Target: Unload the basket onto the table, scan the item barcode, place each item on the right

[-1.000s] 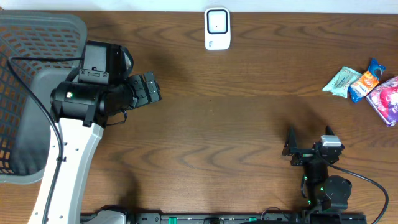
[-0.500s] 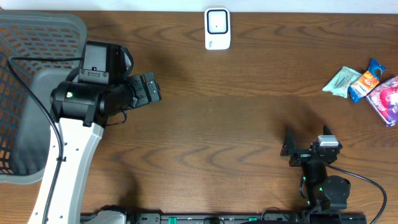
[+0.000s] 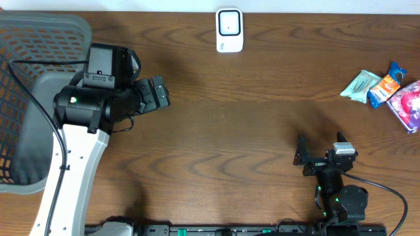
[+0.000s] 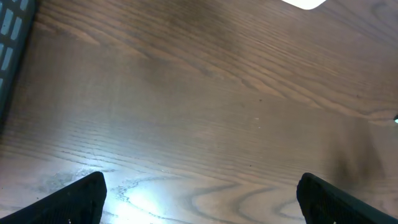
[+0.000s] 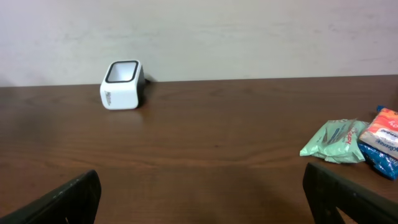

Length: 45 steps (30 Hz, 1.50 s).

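The white barcode scanner (image 3: 230, 29) stands at the table's far edge, and the right wrist view shows the scanner (image 5: 122, 84) upright at the left. Three snack packets lie at the far right: a pale green one (image 3: 360, 86), an orange-and-blue one (image 3: 386, 84) and a pink one (image 3: 408, 105). The green packet (image 5: 336, 140) and the orange-and-blue packet (image 5: 382, 140) also show in the right wrist view. My left gripper (image 3: 157, 94) hangs open over bare wood left of centre, holding nothing (image 4: 202, 202). My right gripper (image 3: 320, 149) stands open and empty near the front edge (image 5: 202, 199).
A grey mesh basket (image 3: 26, 39) fills the left end of the table, beside the left arm; its rim shows in the left wrist view (image 4: 12, 31). Bare wood lies between the grippers, the scanner and the packets.
My right gripper has shifted slightly left. The left arm and the objects have not moved.
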Available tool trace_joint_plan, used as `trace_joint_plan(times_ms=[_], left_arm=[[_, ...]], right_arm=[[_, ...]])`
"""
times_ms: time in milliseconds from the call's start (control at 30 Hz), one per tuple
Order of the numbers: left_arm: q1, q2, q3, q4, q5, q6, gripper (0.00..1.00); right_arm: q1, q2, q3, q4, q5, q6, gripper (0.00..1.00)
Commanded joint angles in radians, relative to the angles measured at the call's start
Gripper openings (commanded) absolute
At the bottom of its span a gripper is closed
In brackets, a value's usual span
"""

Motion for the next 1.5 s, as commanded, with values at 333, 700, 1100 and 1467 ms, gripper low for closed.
trace_joint_plan(times_ms=[333,700,1100,1467], left_arm=[[0.003,0.000,0.008,-0.003,-0.010,0.013,0.98],[0.003,0.000,0.008,-0.003,-0.010,0.013,0.98],[0.003,0.000,0.008,-0.003,-0.010,0.013,0.98],[0.004,-0.002,0.008,-0.014,-0.022,0.041,0.98]], right_arm=[[0.006,-0.007,-0.002,-0.004,0.010,0.014,0.99],[0.006,-0.007,-0.002,-0.004,0.010,0.014,0.99],[0.006,-0.007,-0.002,-0.004,0.010,0.014,0.99],[0.006,-0.006,-0.002,-0.004,0.010,0.014,0.99]])
